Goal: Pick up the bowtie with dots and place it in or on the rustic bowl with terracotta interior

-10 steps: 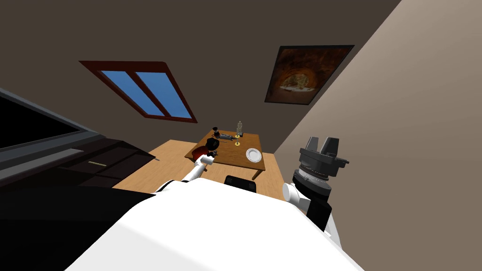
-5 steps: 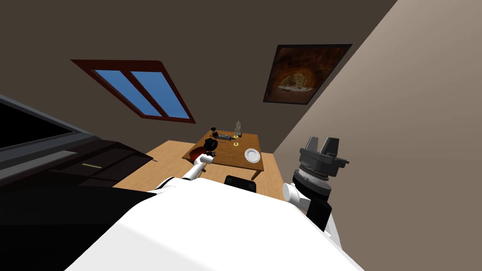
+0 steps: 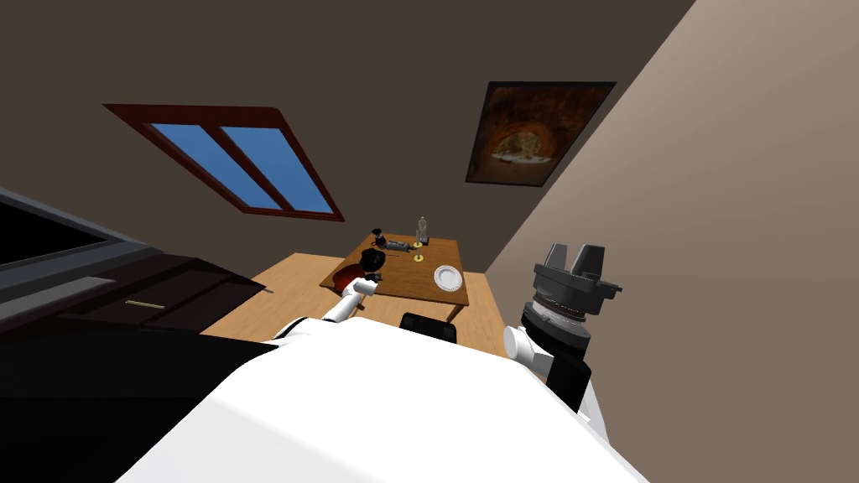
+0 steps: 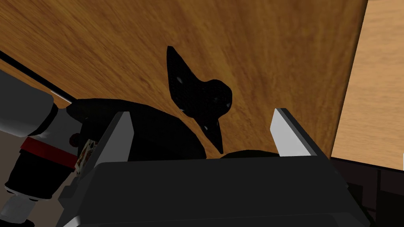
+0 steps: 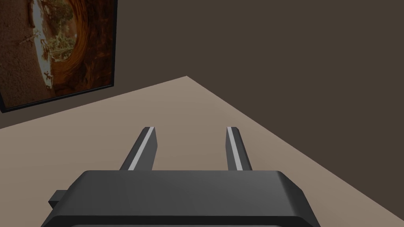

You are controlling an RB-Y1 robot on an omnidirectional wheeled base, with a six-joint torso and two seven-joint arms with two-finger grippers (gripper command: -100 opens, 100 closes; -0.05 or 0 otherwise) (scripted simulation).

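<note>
The bowtie (image 4: 199, 96), black with faint pale dots, lies flat on the brown wooden table (image 4: 256, 51). My left gripper (image 4: 200, 112) hangs open right over it, and the bowtie sits between and just beyond the two fingers (image 4: 118, 134), which do not touch it. In the head view the left gripper (image 3: 373, 262) reaches over the near left part of the table (image 3: 411, 281). A dark red bowl (image 3: 342, 277) sits beside it at the table's left edge. My right gripper (image 3: 576, 258) is raised by the wall on the right, open and holding nothing (image 5: 191, 132).
On the table stand a white plate (image 3: 448, 277), a clear bottle (image 3: 422, 228), small gold-based candle holders (image 3: 418, 256) and dark items (image 3: 394, 244) at the back. A grey and black cylinder with a red band (image 4: 35, 130) lies near my left fingers. A dark cabinet (image 3: 168, 293) stands on the left.
The whole head view has swung slightly, with window and table sliding left, so my head or base has moved. The left arm stays over the table, and the right arm has not moved.
</note>
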